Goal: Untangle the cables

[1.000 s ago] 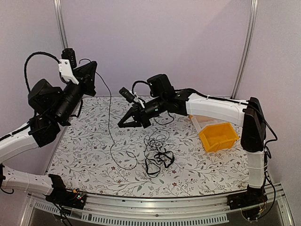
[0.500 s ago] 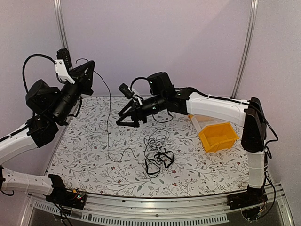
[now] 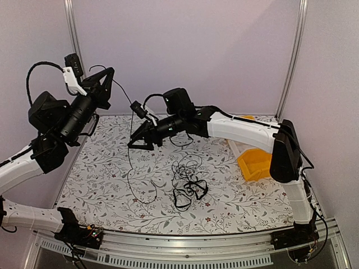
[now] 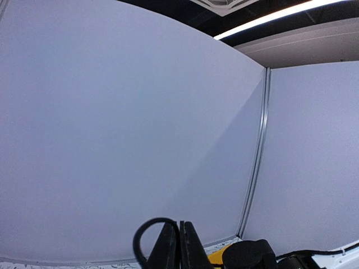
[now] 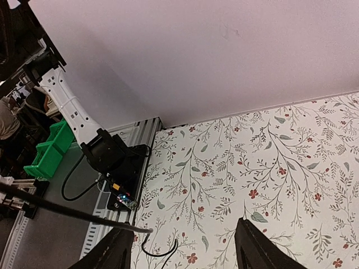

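While the left claw point(image 3: 107, 73) pinches one cable point(image 3: 130, 157), other cables point(image 3: 188, 185) lie tangled

The left gripper point(image 3: 109, 75), held high, seems pinched on a thin black cable point(image 3: 129, 159) that hangs to the floral table point(image 3: 95, 185). The right gripper point(image 3: 140, 145) (jaws spread) hovers beside that strand, apart from the tangled cables point(image 3: 188, 182).

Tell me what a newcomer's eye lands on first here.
First comes the left gripper, held high at the left and shut on a thin black cable that hangs down to the floral table. Next comes the knot of black cables mid-table, with the open right gripper hovering beyond it toward the left. The yellow bin stands out at the right.
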Controlling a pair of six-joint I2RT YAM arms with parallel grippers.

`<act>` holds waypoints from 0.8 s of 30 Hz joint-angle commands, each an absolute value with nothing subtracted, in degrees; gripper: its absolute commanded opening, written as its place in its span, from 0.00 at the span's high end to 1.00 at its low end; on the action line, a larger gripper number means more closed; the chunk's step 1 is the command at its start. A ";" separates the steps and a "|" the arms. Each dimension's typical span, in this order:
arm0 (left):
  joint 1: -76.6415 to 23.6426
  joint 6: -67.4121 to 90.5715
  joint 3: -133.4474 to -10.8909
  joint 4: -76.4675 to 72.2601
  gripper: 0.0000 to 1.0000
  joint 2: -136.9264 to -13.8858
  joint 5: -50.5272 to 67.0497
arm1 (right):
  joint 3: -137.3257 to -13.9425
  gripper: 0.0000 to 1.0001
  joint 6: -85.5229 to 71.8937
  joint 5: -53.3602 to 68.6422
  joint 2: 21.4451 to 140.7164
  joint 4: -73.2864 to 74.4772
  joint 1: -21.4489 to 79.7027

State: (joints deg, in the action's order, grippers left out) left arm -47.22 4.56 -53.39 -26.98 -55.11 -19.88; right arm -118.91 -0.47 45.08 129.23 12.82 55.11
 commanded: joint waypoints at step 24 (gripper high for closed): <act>-42.58 9.93 -35.90 -25.68 1.00 -46.39 -42.10 | -106.88 1.00 9.78 41.79 111.75 18.35 48.61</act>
State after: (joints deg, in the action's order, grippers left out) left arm -45.63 3.55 -41.45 -26.98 -48.82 -35.88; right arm -104.77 4.47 46.30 120.97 15.84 52.64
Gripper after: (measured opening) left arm 0.001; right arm 0.021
